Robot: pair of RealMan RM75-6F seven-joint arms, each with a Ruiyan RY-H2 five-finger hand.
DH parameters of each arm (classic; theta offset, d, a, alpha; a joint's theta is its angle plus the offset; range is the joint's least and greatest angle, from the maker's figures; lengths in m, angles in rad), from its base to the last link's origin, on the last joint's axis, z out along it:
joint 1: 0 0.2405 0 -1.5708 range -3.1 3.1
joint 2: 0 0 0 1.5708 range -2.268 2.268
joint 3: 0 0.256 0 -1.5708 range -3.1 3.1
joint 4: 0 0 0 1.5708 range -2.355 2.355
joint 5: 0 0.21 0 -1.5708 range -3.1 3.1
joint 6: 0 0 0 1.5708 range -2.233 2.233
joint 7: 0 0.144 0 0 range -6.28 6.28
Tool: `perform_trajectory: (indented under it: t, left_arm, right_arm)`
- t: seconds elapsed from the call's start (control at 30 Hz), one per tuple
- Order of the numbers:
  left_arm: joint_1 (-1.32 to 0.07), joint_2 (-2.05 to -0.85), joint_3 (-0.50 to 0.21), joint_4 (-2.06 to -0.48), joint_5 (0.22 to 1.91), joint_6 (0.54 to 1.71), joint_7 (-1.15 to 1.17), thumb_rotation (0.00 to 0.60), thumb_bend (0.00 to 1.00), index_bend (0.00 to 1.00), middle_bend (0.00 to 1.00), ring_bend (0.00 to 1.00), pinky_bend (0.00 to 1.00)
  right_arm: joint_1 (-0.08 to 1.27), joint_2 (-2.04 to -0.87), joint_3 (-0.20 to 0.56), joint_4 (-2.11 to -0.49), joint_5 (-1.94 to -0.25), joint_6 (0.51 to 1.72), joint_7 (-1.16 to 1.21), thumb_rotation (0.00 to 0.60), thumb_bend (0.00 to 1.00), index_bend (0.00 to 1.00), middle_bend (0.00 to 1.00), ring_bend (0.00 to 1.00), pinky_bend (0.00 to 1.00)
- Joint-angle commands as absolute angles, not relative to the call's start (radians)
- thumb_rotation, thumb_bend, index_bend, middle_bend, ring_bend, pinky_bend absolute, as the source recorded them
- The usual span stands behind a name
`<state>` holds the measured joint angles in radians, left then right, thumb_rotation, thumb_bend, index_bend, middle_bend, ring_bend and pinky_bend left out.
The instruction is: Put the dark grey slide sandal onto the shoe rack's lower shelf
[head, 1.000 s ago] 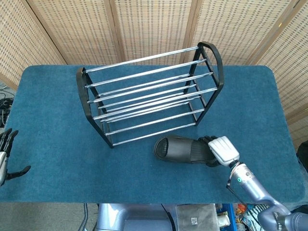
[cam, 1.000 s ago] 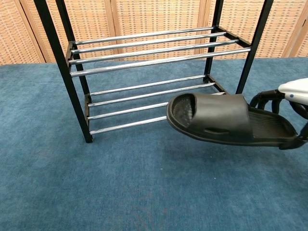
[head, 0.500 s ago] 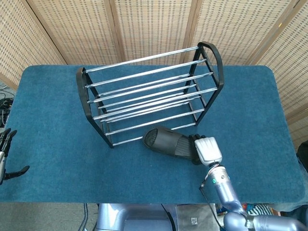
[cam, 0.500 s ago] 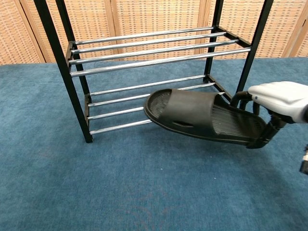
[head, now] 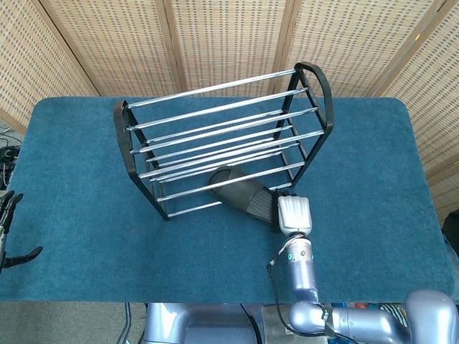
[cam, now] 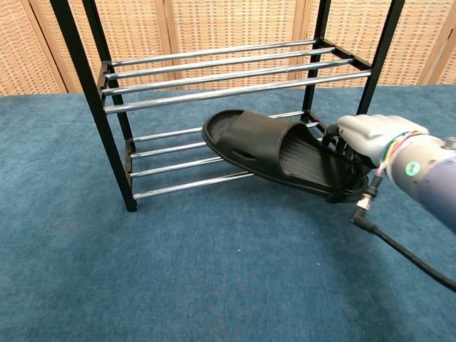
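My right hand (cam: pixel 367 139) (head: pixel 292 213) grips the heel of the dark grey slide sandal (cam: pixel 274 149) (head: pixel 240 192). The sandal's toe pokes in above the rods of the shoe rack's lower shelf (cam: pixel 185 146) (head: pixel 215 188), while its heel hangs out in front of the rack's right side. The rack (head: pixel 222 136) is black-framed with chrome rods and stands at the middle of the blue table. My left hand (head: pixel 8 229) shows only at the far left edge of the head view, above the table's left edge, fingers apart and holding nothing.
The blue carpeted tabletop (head: pixel 86 215) spreads around the rack. Wicker screens (head: pixel 229 36) stand behind the table. A cable (cam: pixel 406 253) trails from my right wrist over the carpet.
My right hand has carried the sandal left and toward the rack. The toe has gone from in front of the rack to in over the lower shelf's rods. The left hand has barely moved.
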<state>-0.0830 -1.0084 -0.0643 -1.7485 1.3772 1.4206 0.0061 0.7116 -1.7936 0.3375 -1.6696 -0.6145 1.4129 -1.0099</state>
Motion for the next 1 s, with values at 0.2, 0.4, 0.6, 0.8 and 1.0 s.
perform_trajectory:
  t: [0.2, 0.4, 0.6, 0.8, 1.0]
  left_arm:
    - [-0.090, -1.003, -0.068, -1.746, 1.365, 1.406, -0.004, 0.600, 0.17, 0.00, 0.00, 0.00, 0.00]
    - [-0.090, -0.996, -0.070, -1.745, 1.361, 1.403, -0.020, 0.600, 0.17, 0.00, 0.00, 0.00, 0.00]
    - [-0.094, -0.993, -0.071, -1.739, 1.355, 1.392, -0.029, 0.600, 0.17, 0.00, 0.00, 0.00, 0.00]
    - [-0.099, -0.990, -0.074, -1.737, 1.346, 1.381, -0.039, 0.600, 0.17, 0.00, 0.00, 0.00, 0.00]
    - [-0.101, -0.984, -0.075, -1.735, 1.341, 1.371, -0.053, 0.600, 0.17, 0.00, 0.00, 0.00, 0.00]
  right_arm:
    - [0.776, -1.896, 0.453, -1.592, -0.514, 1.479, -1.032, 0.600, 0.70, 0.62, 0.78, 0.77, 0.88]
    - [0.827, -1.963, 0.519, -1.509, -0.467, 1.523, -1.048, 0.600, 0.70, 0.62, 0.78, 0.77, 0.88]
    - [0.879, -2.026, 0.576, -1.410, -0.427, 1.560, -1.073, 0.600, 0.70, 0.62, 0.78, 0.77, 0.89]
    - [0.921, -2.064, 0.664, -1.350, -0.369, 1.597, -1.091, 0.600, 0.70, 0.62, 0.78, 0.77, 0.89]
    - [0.954, -2.080, 0.740, -1.299, -0.333, 1.602, -1.079, 0.600, 0.70, 0.62, 0.77, 0.77, 0.89]
